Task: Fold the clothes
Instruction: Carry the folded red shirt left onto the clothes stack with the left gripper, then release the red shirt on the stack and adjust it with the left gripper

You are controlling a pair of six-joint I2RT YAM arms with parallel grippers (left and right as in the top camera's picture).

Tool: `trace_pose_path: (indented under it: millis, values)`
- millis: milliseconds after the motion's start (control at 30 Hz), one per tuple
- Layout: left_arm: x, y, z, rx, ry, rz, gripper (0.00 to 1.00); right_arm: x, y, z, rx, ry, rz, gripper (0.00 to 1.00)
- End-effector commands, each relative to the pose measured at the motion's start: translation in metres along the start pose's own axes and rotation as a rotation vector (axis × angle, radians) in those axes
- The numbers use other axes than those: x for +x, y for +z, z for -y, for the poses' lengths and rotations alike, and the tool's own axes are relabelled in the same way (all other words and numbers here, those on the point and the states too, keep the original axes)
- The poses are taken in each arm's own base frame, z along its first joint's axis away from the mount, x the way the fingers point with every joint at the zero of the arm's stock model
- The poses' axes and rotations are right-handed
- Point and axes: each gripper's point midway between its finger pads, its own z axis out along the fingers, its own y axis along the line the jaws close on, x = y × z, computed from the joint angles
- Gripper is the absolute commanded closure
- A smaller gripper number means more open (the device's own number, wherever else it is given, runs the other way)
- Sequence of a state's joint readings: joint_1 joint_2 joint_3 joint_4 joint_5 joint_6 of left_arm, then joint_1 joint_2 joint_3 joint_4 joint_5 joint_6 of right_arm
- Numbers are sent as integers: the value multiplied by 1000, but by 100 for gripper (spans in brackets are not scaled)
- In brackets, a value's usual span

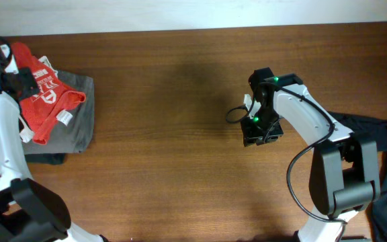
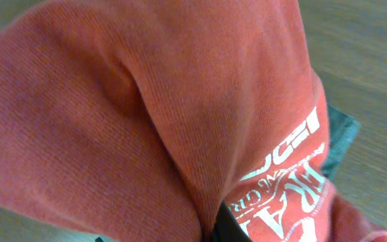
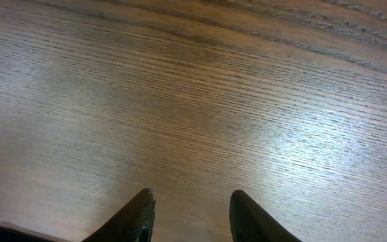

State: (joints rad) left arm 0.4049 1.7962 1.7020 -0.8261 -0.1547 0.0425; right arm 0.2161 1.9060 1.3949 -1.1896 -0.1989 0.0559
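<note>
One brown wood-grain desk [image 1: 180,134] fills the view, with a pale strip of wall running along its far edge. Two arms are on it, one at each side. At least four garments in all. At the right edge lies one dark garment [image 1: 381,128], bunched beside the right arm's base. Over at the far left sits one grey garment [image 1: 79,128], lying flat over another dark one, and on top of it one red garment [image 1: 46,101] with white lettering, crumpled and spilling over the grey one's left part. The left end effector [image 1: 20,81] is right in that red cloth; its wrist camera sees almost nothing but red fabric, with one dark fingertip [image 2: 230,225] poking out, and the cloth is clamped in it. The right end effector [image 3: 192,218] hangs over bare desk right of centre, well apart from every garment, fingers spread and nothing between them. One small white label [image 1: 66,117] shows on the red garment's near edge.
</note>
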Motion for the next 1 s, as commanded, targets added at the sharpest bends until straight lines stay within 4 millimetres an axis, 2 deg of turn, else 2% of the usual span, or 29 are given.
trace_pose_path:
  millis: [0, 200, 233, 267, 300, 333, 400, 467, 600, 767, 867, 967]
  values:
    - [-5, 14, -17, -37, -12, -1, 99, 1, -5, 4, 14, 10, 13, 59]
    - [-1, 39, -31, -50, -39, -20, 98, 2, -5, 4, 15, 11, 9, 59]
    - [-1, 41, -35, -56, -45, -19, 89, 2, -5, 4, 15, 11, 9, 59]
    - [0, 44, -40, -63, -53, -22, 74, 2, -5, 4, 15, 11, 8, 59]
    - [0, 46, -45, -68, -64, -22, 48, 2, -5, 4, 15, 11, 7, 59]
    - [2, 47, -49, -74, -81, -25, 1, 2, -5, 4, 15, 11, 7, 59]
    - [8, 48, -61, -84, -174, -41, 1, 2, -5, 4, 15, 11, 6, 59]
    - [12, 48, -61, -39, -234, -57, 1, 3, -5, 4, 14, 12, 4, 59]
    - [8, 38, -33, 201, -264, -47, 1, 4, -5, 4, 15, 12, 2, 59]
    - [-2, 9, 5, 427, -259, -19, 1, 4, -5, 4, 15, 12, 0, 59]
    - [4, 1, 19, 453, -232, -52, 1, 4, -5, 4, 15, 12, -1, 59]
    - [14, 3, 30, 439, -166, -85, 1, 4, -5, 4, 15, 12, -2, 59]
